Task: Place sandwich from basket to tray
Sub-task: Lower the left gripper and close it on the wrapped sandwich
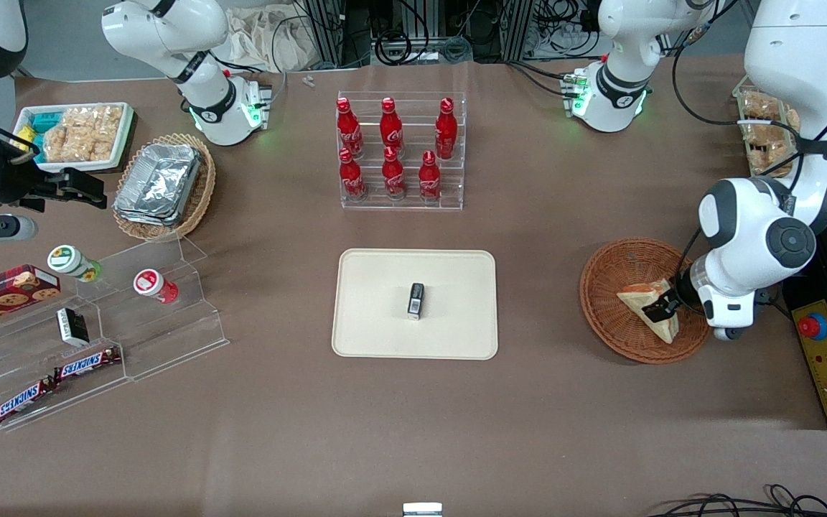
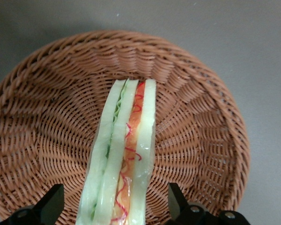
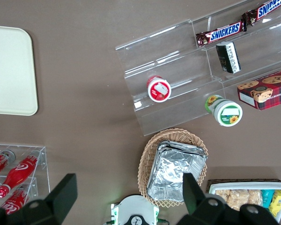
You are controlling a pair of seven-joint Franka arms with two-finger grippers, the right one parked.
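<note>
Grasp stage: gripper [image 2: 114,206] hovering above the reddish-brown wicker basket [image 1: 604,316], fingers [image 2: 51,204] spread apart and straddling the sandwich [image 2: 124,154], not yet clamping it. Sandwich standing on edge in the basket, filling edge facing the wrist camera. Next, judging from this: closing on the bread faces, lifting clear of the rim, carrying toward the beige tray [image 1: 377,323] at table centre. Tray already bearing a small dark packet [image 1: 416,300], so aiming for bare tray beside it. Brown tablecloth [image 1: 528,431] underneath; rack of red cola bottles [image 1: 399,154] farther from the front camera than the tray.
</note>
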